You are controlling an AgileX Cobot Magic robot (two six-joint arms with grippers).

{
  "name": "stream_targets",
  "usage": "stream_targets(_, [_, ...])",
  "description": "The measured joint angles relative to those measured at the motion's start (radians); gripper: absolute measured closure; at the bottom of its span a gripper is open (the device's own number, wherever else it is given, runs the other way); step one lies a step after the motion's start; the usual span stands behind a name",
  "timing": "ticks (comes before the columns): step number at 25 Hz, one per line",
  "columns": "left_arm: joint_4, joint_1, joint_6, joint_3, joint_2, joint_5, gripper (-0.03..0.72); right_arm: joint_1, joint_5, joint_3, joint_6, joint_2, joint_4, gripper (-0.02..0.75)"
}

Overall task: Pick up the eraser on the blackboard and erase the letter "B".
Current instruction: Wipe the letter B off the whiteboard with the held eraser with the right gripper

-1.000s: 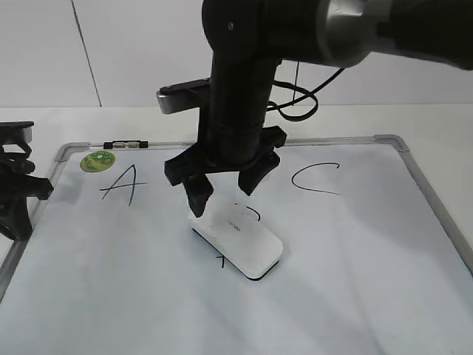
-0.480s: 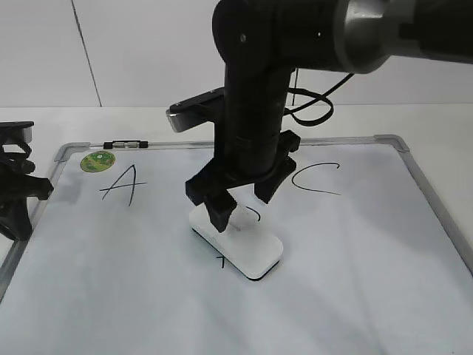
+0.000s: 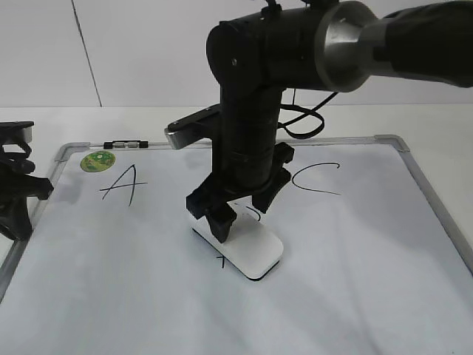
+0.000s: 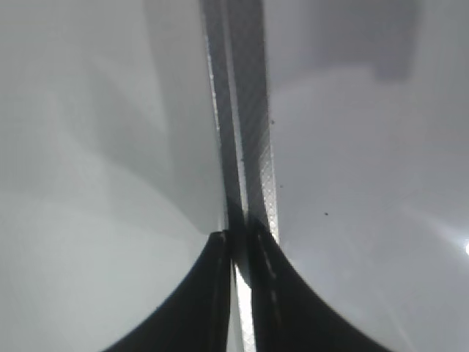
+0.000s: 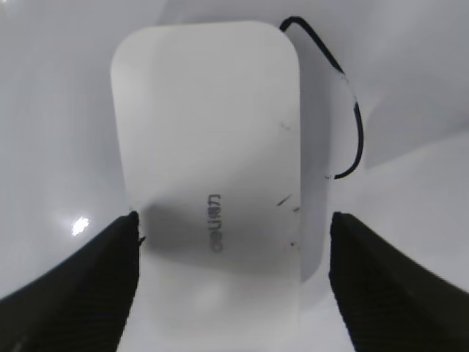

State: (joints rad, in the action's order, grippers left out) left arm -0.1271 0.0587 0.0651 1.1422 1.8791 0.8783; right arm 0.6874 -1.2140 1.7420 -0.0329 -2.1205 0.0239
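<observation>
The white eraser point(image 3: 250, 250) lies flat on the whiteboard point(image 3: 355, 281), near its middle. My right gripper point(image 3: 242, 220) is open and low over the eraser's far end, with one finger on each long side. In the right wrist view the eraser point(image 5: 212, 147) fills the space between the open fingers point(image 5: 233, 224), and I cannot tell whether they touch it. The eraser covers most of the letter "B"; a curved stroke point(image 3: 256, 214) shows beside it, also in the right wrist view point(image 5: 353, 125). My left gripper point(image 3: 16, 194) is shut and empty at the board's left edge point(image 4: 238, 238).
A slanted "A" point(image 3: 122, 183) and a round green sticker point(image 3: 97, 160) are at the board's left. A curved "C" point(image 3: 316, 180) is at the right. A small dark clip point(image 3: 126, 144) sits on the top frame. The grey frame point(image 4: 249, 110) runs under the left gripper.
My right gripper has come down and a little to the right, from above the eraser to astride its far end. The eraser and the left arm have not moved.
</observation>
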Motion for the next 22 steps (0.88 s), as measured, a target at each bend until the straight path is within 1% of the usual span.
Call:
stream_targets(11, [0.000, 0.000, 0.000, 0.000, 0.000, 0.000, 0.649, 0.000, 0.028, 0.000, -0.002, -0.002, 0.000, 0.106])
stream_targets(22, [0.000, 0.000, 0.000, 0.000, 0.000, 0.000, 0.649, 0.000, 0.028, 0.000, 0.000, -0.009, 0.030, 0.108])
